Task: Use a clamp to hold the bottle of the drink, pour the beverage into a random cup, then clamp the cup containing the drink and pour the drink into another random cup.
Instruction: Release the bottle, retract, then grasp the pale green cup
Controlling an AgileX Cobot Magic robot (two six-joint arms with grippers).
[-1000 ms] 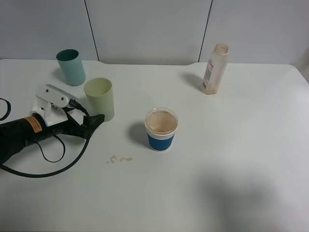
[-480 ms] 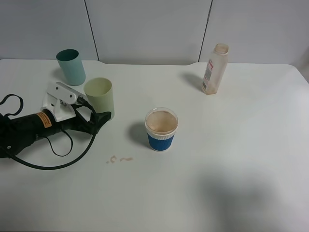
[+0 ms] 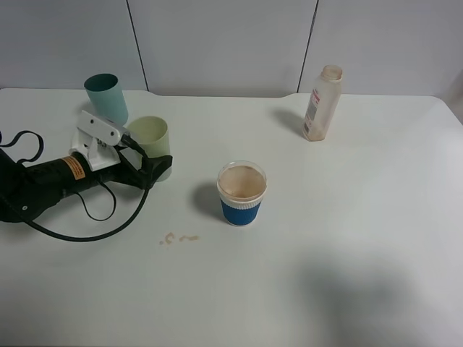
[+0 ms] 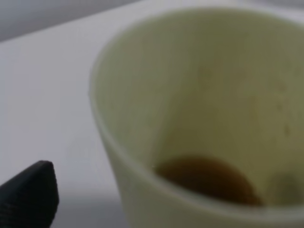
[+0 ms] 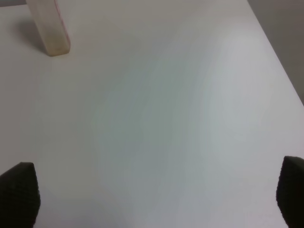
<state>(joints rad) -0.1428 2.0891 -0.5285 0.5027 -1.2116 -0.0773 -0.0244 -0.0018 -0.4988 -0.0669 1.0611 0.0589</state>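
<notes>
Yellow-green tumbler (image 3: 148, 134): left on the bench (image 3: 347, 238), drink (image 4: 204, 178) inside.
Left hand (image 3: 148, 155): released, has slid in astride the tumbler; you can clamp now.
Right hand (image 5: 154, 192): released, empty.
Bottle (image 3: 322, 105): upright, far right.
Blue-sleeved paper cup (image 3: 241, 193): centre, awaiting your pour.

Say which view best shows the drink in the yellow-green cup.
The left wrist view: it looks into the cup and shows brown drink at the bottom. The high view shows the cup but no liquid; the right wrist view shows neither.
</notes>
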